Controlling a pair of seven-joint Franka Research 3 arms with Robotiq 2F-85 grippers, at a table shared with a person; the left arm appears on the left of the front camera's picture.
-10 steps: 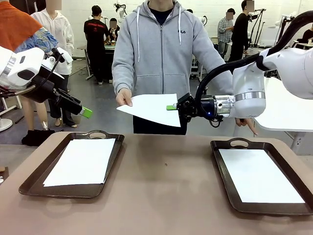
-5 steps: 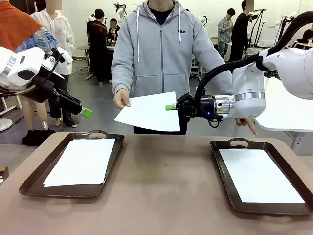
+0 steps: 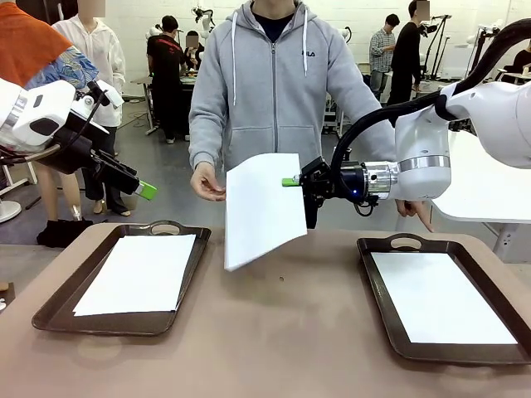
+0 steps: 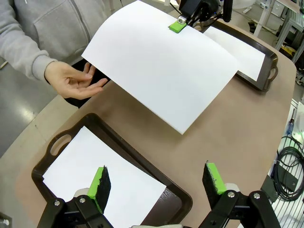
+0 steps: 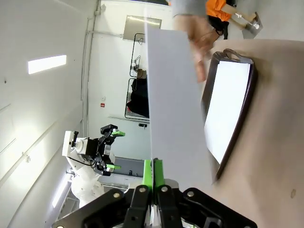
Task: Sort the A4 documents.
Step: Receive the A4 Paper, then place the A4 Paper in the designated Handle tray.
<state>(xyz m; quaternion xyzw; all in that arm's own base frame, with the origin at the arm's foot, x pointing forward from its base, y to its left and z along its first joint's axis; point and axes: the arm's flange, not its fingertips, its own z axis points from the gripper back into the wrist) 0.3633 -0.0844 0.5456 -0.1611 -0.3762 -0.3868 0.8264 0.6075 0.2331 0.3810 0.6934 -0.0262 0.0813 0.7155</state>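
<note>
A white A4 document (image 3: 264,207) hangs above the table's far middle, drooping down to the left. My right gripper (image 3: 293,182) is shut on its right edge; the right wrist view shows the sheet (image 5: 175,104) pinched between the closed green pads. The person's hand (image 3: 207,182) sits just left of the sheet, apart from it. The same sheet (image 4: 159,59) and hand (image 4: 73,80) appear in the left wrist view. My left gripper (image 3: 143,189) hovers open at the far left, above the left tray, its pads (image 4: 100,183) spread with nothing between them.
Two dark brown trays lie on the table: the left tray (image 3: 58,303) holds a white sheet (image 3: 141,272), the right tray (image 3: 377,282) another sheet (image 3: 438,294). The person stands at the far edge. A white table (image 3: 485,186) stands at the right.
The person's hand has let go of the sheet's left corner. The sheet, held flat between hand and right gripper before, now droops down from my right gripper alone.
</note>
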